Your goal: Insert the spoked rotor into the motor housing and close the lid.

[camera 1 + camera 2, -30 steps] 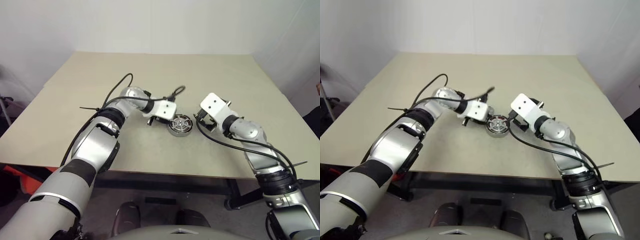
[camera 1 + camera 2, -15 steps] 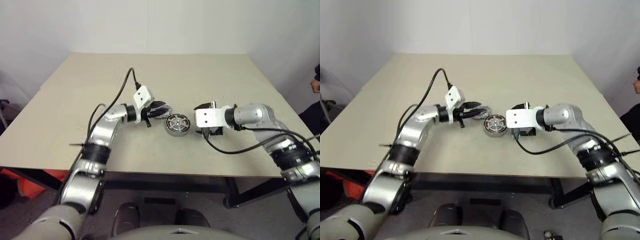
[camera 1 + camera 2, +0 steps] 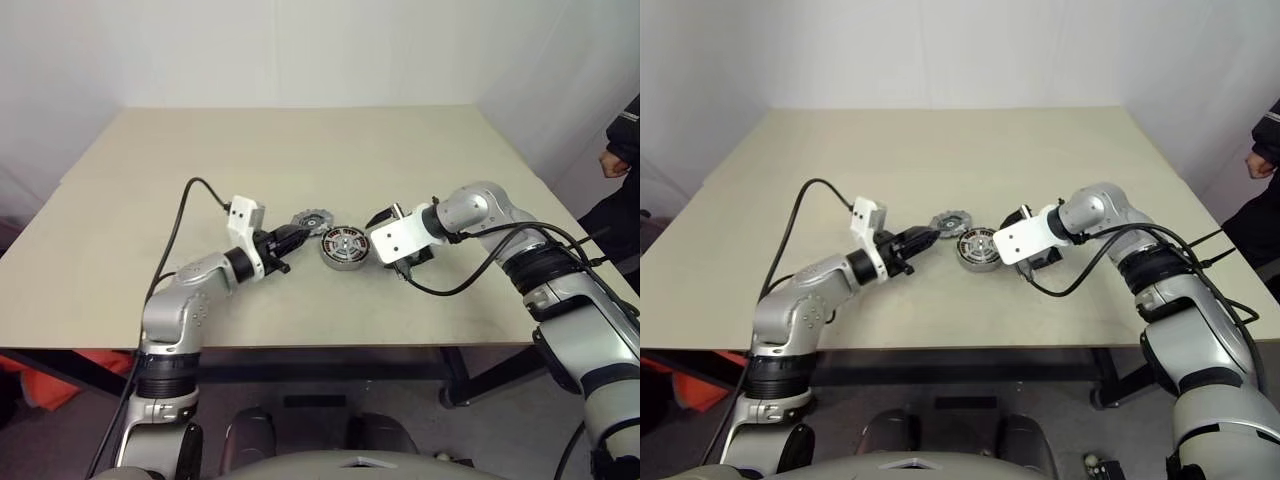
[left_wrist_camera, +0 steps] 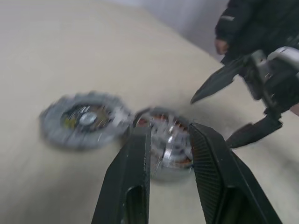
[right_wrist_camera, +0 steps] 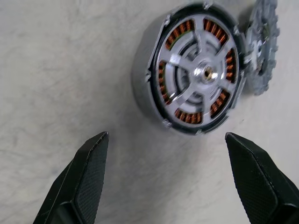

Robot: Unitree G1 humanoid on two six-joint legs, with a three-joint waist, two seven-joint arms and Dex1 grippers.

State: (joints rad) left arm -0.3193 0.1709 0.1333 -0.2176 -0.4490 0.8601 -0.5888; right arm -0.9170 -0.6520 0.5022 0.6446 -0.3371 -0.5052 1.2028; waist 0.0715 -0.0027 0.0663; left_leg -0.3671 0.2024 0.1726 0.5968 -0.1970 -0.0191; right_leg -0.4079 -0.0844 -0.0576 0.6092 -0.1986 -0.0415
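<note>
Since a second ago, my left gripper (image 3: 300, 235) has backed off toward nine o'clock, slightly parted and empty. Right gripper (image 5: 168, 179) gapes, empty, beside the housing (image 5: 194, 70) holding the rotor (image 5: 205, 72); lid (image 3: 311, 219) lies at its ten o'clock.

A plain beige table (image 3: 300, 150) with a matte top stands against bare white walls (image 3: 300, 50) that meet in a corner at the far right. Dark metal table legs (image 3: 455, 385) show beneath its near edge above a grey floor (image 3: 300, 400), something orange (image 3: 60, 365) lies low at the left, and a person's dark sleeve (image 3: 625, 125) shows at the right edge.
</note>
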